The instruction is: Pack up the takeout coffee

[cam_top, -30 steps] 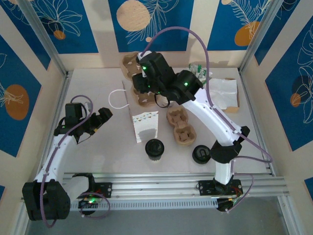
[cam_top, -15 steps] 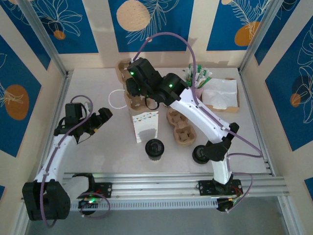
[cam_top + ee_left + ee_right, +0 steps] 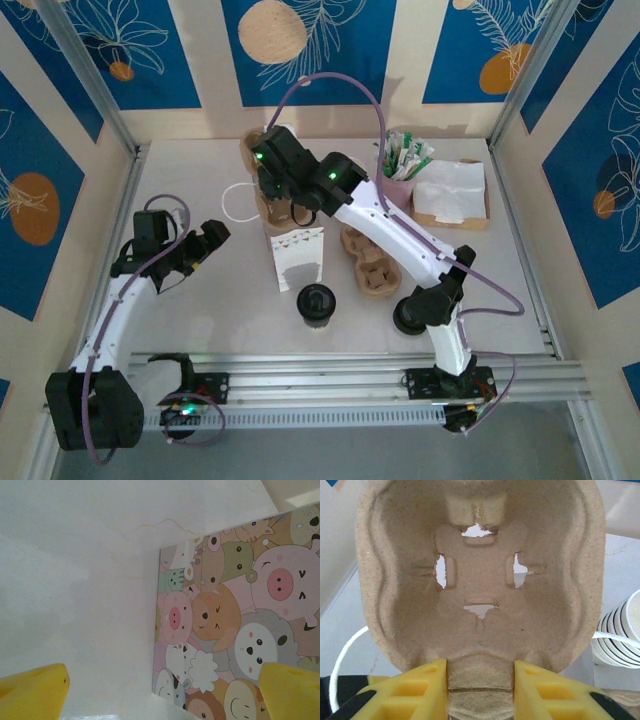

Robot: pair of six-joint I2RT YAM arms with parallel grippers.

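Gift bag (image 3: 298,256) just behind takeout coffee (image 3: 316,302)

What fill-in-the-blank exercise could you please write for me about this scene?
1. The pulp cup carrier is gripped by the ____ claw.
2. The left claw is ____ and holds nothing.
3. The takeout coffee stands on the table under a ____ lid.
Missing words: right; open; black.
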